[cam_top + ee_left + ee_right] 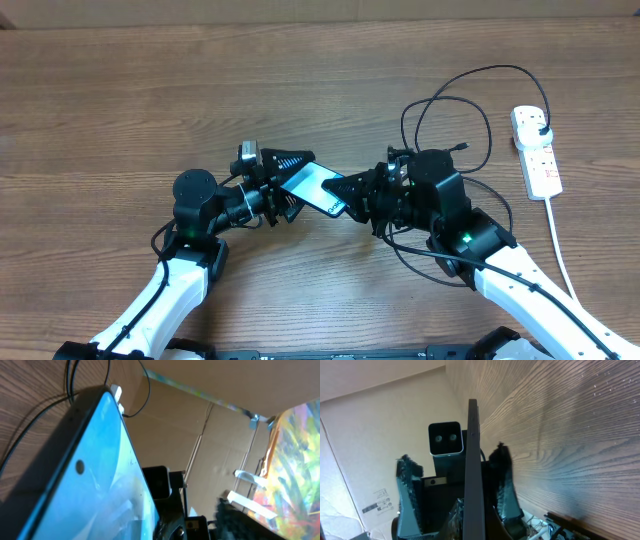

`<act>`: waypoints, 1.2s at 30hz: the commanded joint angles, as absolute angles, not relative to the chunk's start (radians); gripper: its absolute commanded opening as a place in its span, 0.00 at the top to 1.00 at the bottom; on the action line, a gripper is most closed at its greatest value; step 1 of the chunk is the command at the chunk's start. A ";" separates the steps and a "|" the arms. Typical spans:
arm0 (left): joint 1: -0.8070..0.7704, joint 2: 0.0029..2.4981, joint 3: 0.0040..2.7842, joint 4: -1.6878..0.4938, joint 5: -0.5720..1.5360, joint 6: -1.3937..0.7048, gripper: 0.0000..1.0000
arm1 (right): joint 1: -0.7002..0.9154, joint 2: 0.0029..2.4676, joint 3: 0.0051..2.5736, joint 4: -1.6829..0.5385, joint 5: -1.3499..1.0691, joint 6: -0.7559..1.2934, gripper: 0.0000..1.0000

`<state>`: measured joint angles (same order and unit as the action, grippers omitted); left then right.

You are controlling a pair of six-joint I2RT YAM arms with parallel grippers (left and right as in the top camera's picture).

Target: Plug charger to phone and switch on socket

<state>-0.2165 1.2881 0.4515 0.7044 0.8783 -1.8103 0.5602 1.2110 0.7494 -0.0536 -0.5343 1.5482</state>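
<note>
The phone (318, 186) is held above the table, tilted on its long edge, its blue screen lit. My right gripper (355, 195) is shut on its right end; in the right wrist view the phone (472, 460) stands edge-on in the middle. My left gripper (300, 182) is open around the phone's left end, one finger near the phone, the other well off it (454, 485). The screen is large in the left wrist view (75, 475). The charger cable (480, 70) lies in loops behind the right arm, its plug (541, 131) in the socket strip (537, 155). Its tip is hidden.
The strip's white cord (562, 250) runs down the right side of the wooden table (120, 90). Black cable loops (440, 260) lie around the right arm. The left wrist view shows the cable (70, 380) and the strip's end (116, 392) beyond the phone.
</note>
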 commanded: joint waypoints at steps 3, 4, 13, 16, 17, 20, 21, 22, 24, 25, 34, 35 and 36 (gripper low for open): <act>-0.223 1.294 0.458 0.710 0.866 -1.888 0.32 | 0.590 1.201 0.757 -0.043 -0.501 1.575 0.96; -0.223 1.294 0.458 0.711 0.866 -1.895 0.32 | 0.590 1.201 0.757 -0.052 -0.487 1.575 0.96; -0.223 1.294 0.458 0.711 0.866 -1.916 0.46 | 0.590 1.203 0.757 -0.092 -0.381 1.563 0.96; -0.223 1.294 0.458 0.711 0.869 -1.916 0.53 | 0.590 1.203 0.757 -0.091 -0.382 1.541 0.96; -0.223 1.294 0.458 0.711 0.874 -1.916 0.57 | 0.590 1.203 0.757 -0.091 -0.381 1.534 0.96; -0.223 1.294 0.458 0.711 0.885 -1.916 0.62 | 0.590 1.203 0.757 -0.092 -0.369 1.478 0.96; -0.223 1.294 0.458 0.711 0.888 -1.915 0.64 | 0.590 1.203 0.757 -0.092 -0.362 1.461 0.96; -0.223 1.294 0.458 0.711 0.888 -1.916 0.65 | 0.590 1.203 0.756 -0.093 -0.352 1.456 0.96; -0.223 1.294 0.458 0.711 0.888 -1.915 0.68 | 0.590 1.203 0.757 -0.091 -0.340 1.436 0.96; -0.223 1.294 0.458 0.711 0.888 -1.915 0.70 | 0.590 1.203 0.757 -0.092 -0.336 1.433 0.96; -0.223 1.294 0.458 0.707 0.886 -1.907 0.95 | 0.590 1.203 0.757 -0.092 -0.338 1.430 0.96; -0.223 1.294 0.458 0.707 0.886 -1.907 0.96 | 0.590 1.203 0.757 -0.093 -0.337 1.430 0.96; -0.223 1.294 0.458 0.707 0.886 -1.907 0.96 | 0.590 1.203 0.757 -0.093 -0.337 1.430 0.96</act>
<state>-0.2222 1.3060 0.4461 0.7040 0.8623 -1.9099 0.5907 1.2011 0.7521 -0.0685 -0.4038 1.5303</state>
